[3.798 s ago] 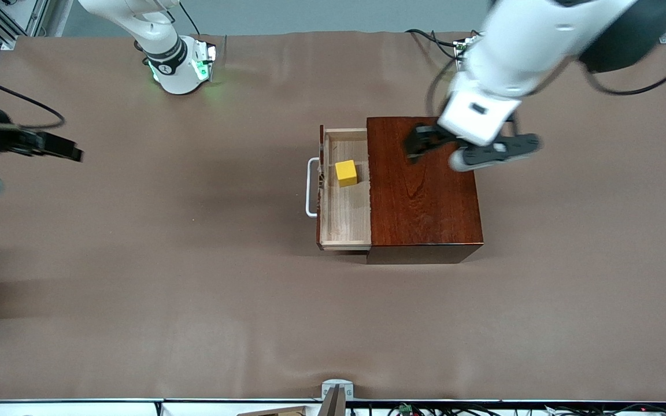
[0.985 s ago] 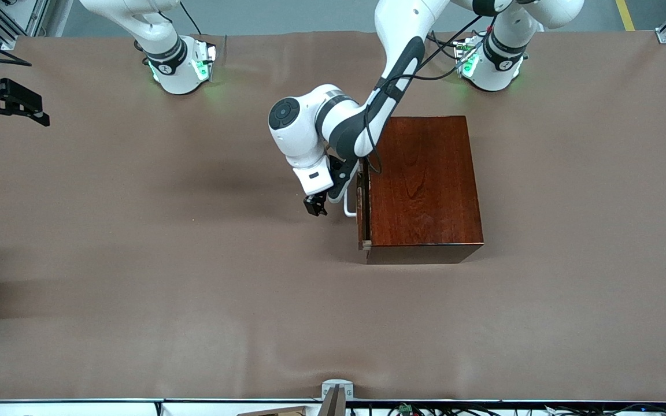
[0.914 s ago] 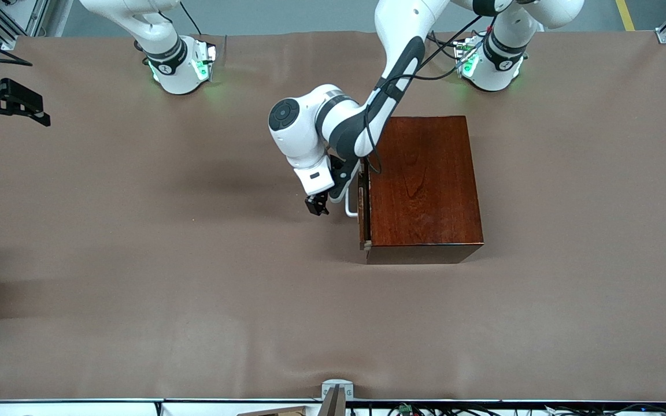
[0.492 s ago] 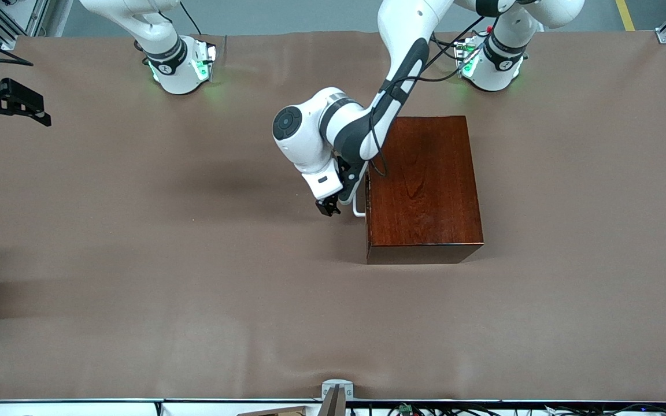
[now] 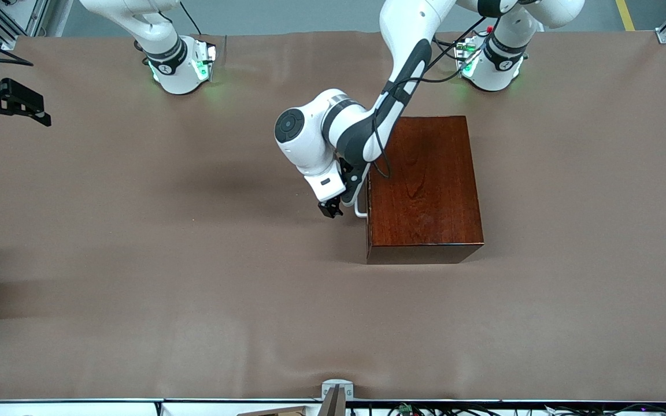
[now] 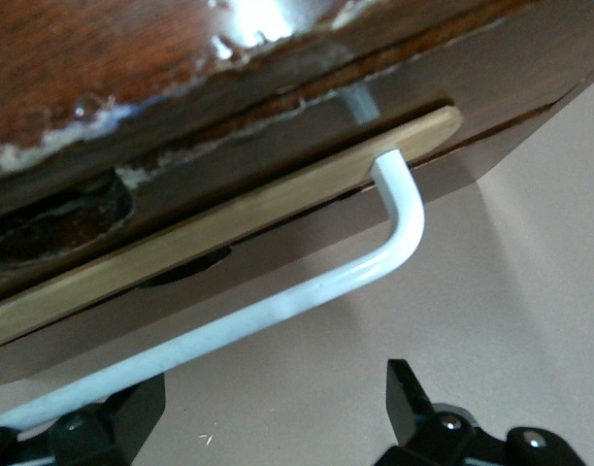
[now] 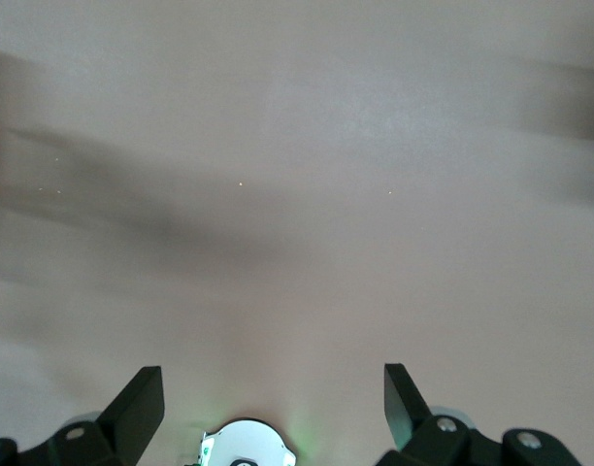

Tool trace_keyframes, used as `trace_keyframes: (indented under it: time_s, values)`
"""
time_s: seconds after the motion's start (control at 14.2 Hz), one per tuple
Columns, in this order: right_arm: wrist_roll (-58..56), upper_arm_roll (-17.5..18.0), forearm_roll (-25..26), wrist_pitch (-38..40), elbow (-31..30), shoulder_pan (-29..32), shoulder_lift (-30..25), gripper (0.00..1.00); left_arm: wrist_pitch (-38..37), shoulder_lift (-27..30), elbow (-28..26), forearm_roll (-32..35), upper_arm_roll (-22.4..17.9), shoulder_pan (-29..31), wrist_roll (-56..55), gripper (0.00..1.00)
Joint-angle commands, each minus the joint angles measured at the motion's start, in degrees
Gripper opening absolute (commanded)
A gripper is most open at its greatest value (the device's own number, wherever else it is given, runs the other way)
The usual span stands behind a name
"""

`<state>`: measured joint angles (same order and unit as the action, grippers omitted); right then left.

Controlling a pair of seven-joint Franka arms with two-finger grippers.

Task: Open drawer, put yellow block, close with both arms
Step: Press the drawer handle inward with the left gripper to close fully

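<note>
The dark mahogany box (image 5: 425,185) stands mid-table with its drawer (image 6: 278,165) pushed in flush. Only the white U-shaped handle (image 5: 361,211) sticks out of the box toward the right arm's end. My left gripper (image 5: 330,210) is low beside that handle, open and holding nothing. In the left wrist view the handle (image 6: 278,301) runs just ahead of the open left gripper (image 6: 273,388), close to one fingertip. The yellow block is hidden. My right gripper (image 5: 41,110) waits, open and empty, at the right arm's end of the table; the right wrist view shows this gripper (image 7: 273,388) over bare cloth.
Brown cloth (image 5: 194,260) covers the whole table. The two green-lit arm bases (image 5: 180,63) (image 5: 486,60) stand along the table edge farthest from the front camera. The left arm's elbow (image 5: 304,136) hangs over the cloth beside the box.
The drawer, a crack open one second ago, has slid in flush with the box. My left gripper has followed its handle toward the box. The right arm has not moved.
</note>
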<state>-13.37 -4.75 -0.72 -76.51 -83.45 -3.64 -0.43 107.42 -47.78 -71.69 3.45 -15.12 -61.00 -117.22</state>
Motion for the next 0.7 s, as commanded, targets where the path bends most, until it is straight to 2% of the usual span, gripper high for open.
trace_keyframes:
  time_s: [0.0, 0.28, 0.49, 0.63]
  values:
    - [-0.3, 0.1, 0.4, 0.0, 0.1, -0.1, -0.4, 1.00, -1.6, 1.5, -0.6, 2.1, -0.1, 1.8, 1.4, 1.00]
    - [-0.3, 0.0, 0.4, 0.0, 0.0, -0.1, -0.4, 1.00, -0.7, 2.3, 0.8, 1.5, 0.4, 1.9, 1.6, 1.00]
    - [-0.3, 0.0, 0.4, 0.0, 0.1, -0.1, -0.4, 1.00, 5.6, 5.6, 2.2, 0.5, 1.1, 1.8, 1.6, 1.00]
    - [-0.2, 0.1, 0.4, 0.0, 0.0, -0.2, -0.4, 1.00, 6.8, 9.3, 2.1, -0.1, 0.7, 2.5, 3.4, 1.00]
